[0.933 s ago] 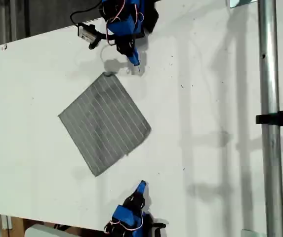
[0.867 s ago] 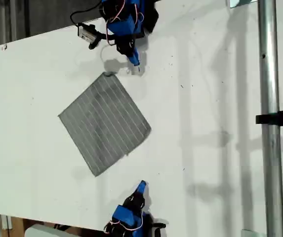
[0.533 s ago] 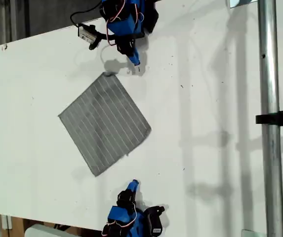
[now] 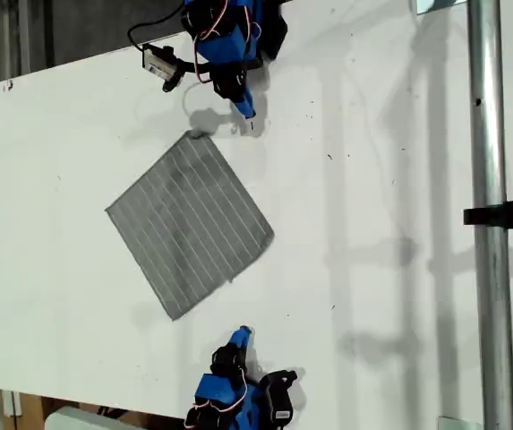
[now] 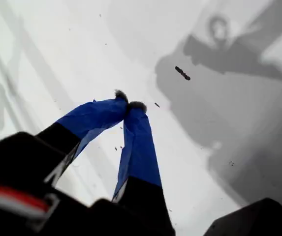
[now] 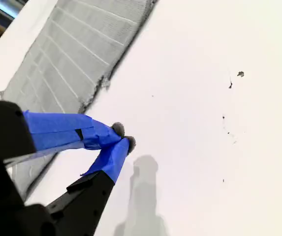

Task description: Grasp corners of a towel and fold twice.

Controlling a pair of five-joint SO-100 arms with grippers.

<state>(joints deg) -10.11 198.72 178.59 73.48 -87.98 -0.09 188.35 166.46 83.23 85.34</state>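
Observation:
The grey striped towel (image 4: 189,224) lies flat on the white table (image 4: 381,179), turned like a diamond. Its corners point to the top (image 4: 192,135), the exterior view's right (image 4: 271,237), the bottom (image 4: 175,315) and the exterior view's left (image 4: 107,210). My first gripper (image 4: 246,116) (image 5: 129,105) is shut on nothing, just right of the top corner in the exterior view; its wrist view shows no towel. My second gripper (image 4: 241,335) (image 6: 123,136) is shut and empty, hovering beside the towel's (image 6: 67,59) lower right edge.
A metal pole (image 4: 487,269) with a black clamp (image 4: 507,215) runs down the exterior view's right. A small camera module (image 4: 159,63) sticks out from the first arm. The table's edges pass close behind both arm bases.
My second arm has swung toward the exterior view's left, closer to the towel's bottom corner. My first gripper has barely shifted. The towel has not moved.

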